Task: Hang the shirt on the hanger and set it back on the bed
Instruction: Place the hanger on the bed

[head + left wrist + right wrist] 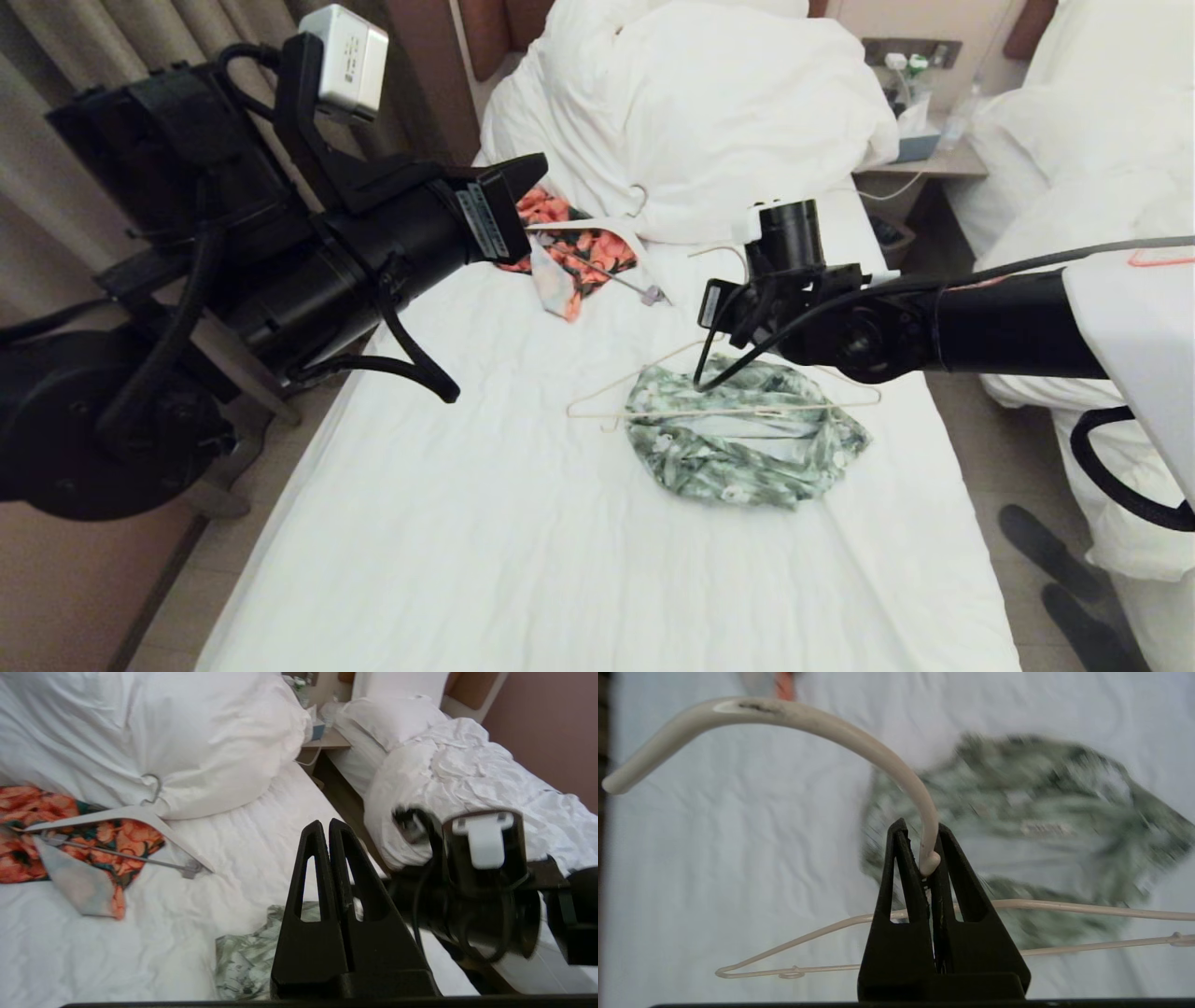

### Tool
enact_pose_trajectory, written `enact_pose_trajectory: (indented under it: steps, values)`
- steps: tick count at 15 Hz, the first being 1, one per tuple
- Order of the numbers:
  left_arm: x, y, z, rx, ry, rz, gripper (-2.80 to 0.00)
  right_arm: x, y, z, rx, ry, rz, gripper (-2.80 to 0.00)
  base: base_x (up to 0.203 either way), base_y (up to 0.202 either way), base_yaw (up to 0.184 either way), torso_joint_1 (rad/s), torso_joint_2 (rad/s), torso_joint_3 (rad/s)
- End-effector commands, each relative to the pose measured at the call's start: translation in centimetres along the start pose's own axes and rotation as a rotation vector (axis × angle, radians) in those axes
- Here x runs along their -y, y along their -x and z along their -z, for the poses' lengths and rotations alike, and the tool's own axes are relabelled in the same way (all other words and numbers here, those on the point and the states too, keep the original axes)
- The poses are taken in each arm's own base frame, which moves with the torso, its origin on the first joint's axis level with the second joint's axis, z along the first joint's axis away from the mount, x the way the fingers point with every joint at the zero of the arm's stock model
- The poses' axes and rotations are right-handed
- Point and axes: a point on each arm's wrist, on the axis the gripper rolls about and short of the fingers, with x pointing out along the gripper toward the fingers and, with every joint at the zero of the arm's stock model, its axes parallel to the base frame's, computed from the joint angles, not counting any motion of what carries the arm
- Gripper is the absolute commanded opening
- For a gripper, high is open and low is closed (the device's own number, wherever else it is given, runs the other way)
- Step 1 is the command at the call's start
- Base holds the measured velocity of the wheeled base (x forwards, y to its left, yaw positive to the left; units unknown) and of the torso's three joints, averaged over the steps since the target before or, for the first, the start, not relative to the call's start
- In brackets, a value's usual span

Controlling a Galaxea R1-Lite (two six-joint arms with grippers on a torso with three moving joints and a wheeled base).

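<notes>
The green and white shirt (747, 448) lies crumpled on the bed (467, 523), a little right of its middle. The thin cream hanger (728, 411) stretches across the shirt's far part; I cannot tell whether it touches the cloth. In the right wrist view my right gripper (922, 828) is shut on the foot of the hanger's hook (831, 723), with the wire frame (1064, 906) and the shirt (1041, 802) beyond it. My left gripper (326, 823) is shut and holds nothing. It hovers high at the bed's left side, pointing across the shirt (243, 956).
An orange-red floral garment (579, 252) on a broad white hanger (597, 227) lies near the big pillows (728, 103). A nightstand (924, 163) and a second bed (1074, 140) stand to the right. Dark shoes (1055, 560) are on the floor between the beds.
</notes>
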Motion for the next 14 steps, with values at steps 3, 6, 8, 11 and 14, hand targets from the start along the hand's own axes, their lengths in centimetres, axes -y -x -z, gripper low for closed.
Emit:
enact_pose_trajectory:
  steps: [3, 6, 8, 11, 14]
  values:
    - [-0.4, 0.4, -0.9, 0.027, -0.004, -0.010, -2.80, 2.0, -2.8, 2.5, -0.082, 0.048, 0.081, -2.80, 0.000, 0.000, 0.000, 0.000, 0.00, 0.000]
    - [-0.6, 0.7, -1.5, 0.044, -0.007, -0.019, -2.80, 4.7, -6.6, 5.7, -0.165, 0.118, 0.153, -2.80, 0.000, 0.000, 0.000, 0.000, 0.00, 0.000]
    - [-0.6, 0.7, -1.5, 0.044, -0.007, -0.018, -2.80, 6.0, -8.3, 7.4, -0.204, 0.175, 0.179, -2.80, 0.000, 0.000, 0.000, 0.000, 0.00, 0.000]
    - [-0.6, 0.7, -1.5, 0.045, -0.007, -0.018, -2.80, 7.0, -10.3, 8.3, -0.203, 0.175, 0.202, -2.80, 0.000, 0.000, 0.000, 0.000, 0.00, 0.000]
    - [-0.6, 0.9, -1.8, 0.054, -0.008, -0.020, -2.80, 7.1, -11.3, 8.2, -0.161, 0.158, 0.203, 0.00, 0.000, 0.000, 0.000, 0.000, 0.00, 0.000]
